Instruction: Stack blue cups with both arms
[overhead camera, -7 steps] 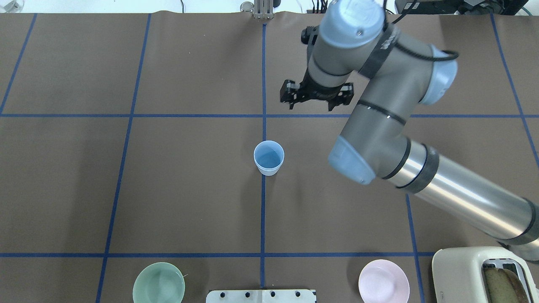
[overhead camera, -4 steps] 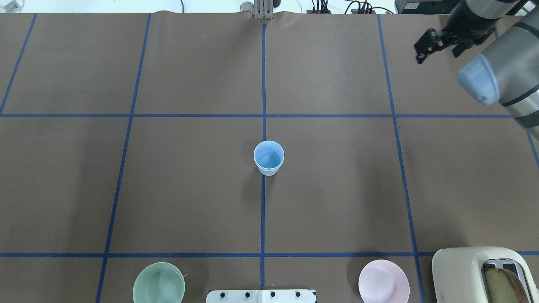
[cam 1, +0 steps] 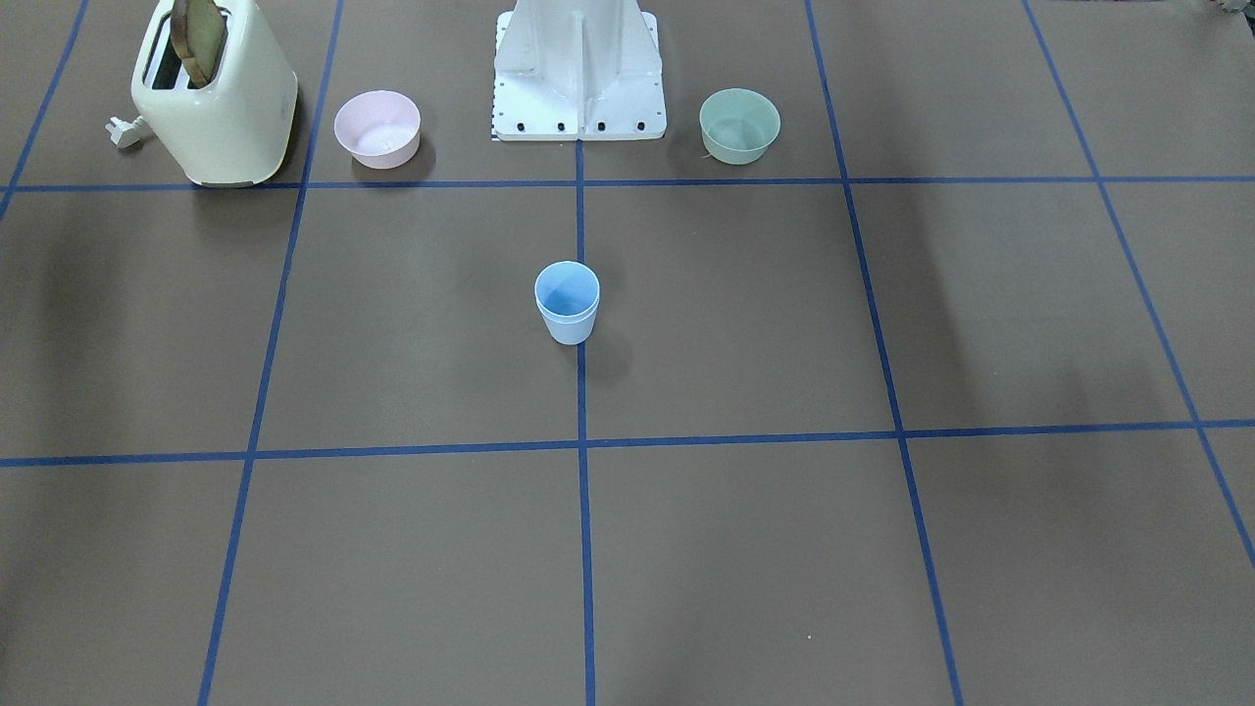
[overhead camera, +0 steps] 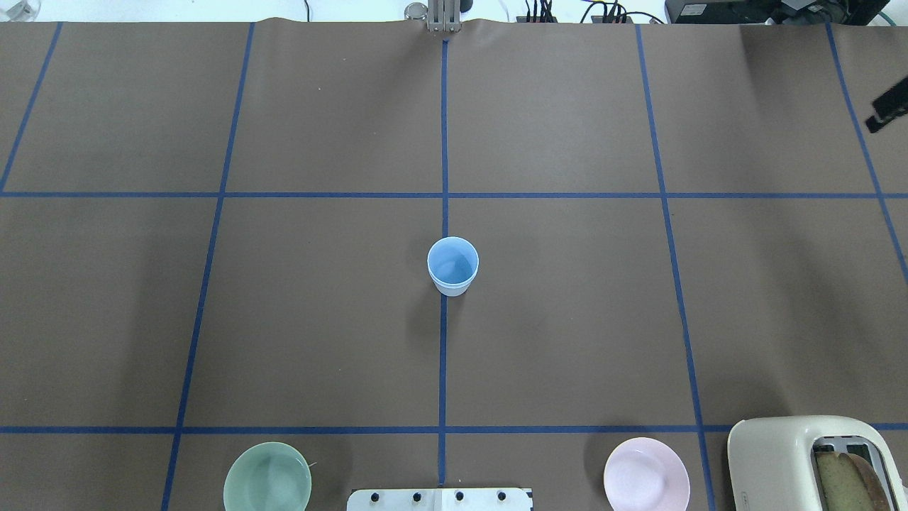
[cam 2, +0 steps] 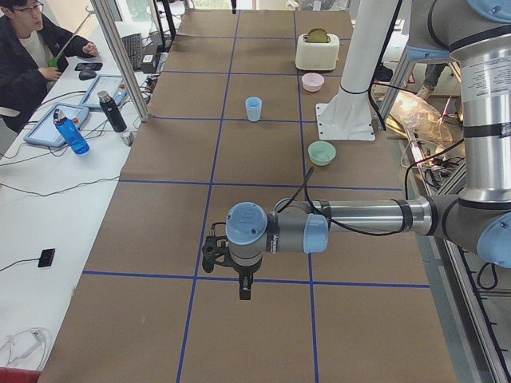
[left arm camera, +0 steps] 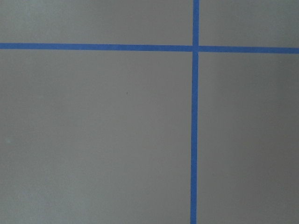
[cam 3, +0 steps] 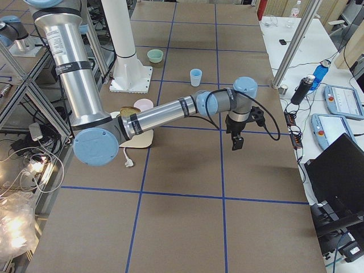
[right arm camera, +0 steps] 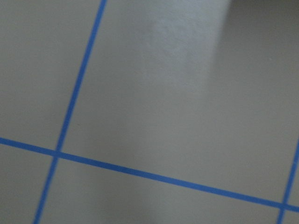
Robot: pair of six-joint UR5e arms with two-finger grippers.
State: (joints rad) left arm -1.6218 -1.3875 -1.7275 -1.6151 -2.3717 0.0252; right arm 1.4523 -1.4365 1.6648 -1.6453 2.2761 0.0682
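The two blue cups [cam 1: 567, 304] stand upright, one nested in the other, on the centre tape line; two rims show in the front view. The stack also shows in the overhead view [overhead camera: 452, 266] and both side views [cam 2: 253, 108] [cam 3: 195, 77]. No gripper is near it. My left gripper [cam 2: 243, 284] hangs low over the table far out to the left; it is open. My right gripper [cam 3: 236, 141] hangs far out to the right, a black sliver at the overhead view's edge [overhead camera: 889, 110]; it is open. Both wrist views show only table and tape.
A cream toaster [cam 1: 216, 98] with bread, a pink bowl [cam 1: 377, 127] and a green bowl [cam 1: 739, 125] stand along the robot's side, either side of the white base stand [cam 1: 578, 69]. An operator [cam 2: 32, 48] sits at a side desk with bottles and tablets.
My right arm has swung from over the table's middle far to the right, nearly out of the overhead view. The cup stack has not moved.
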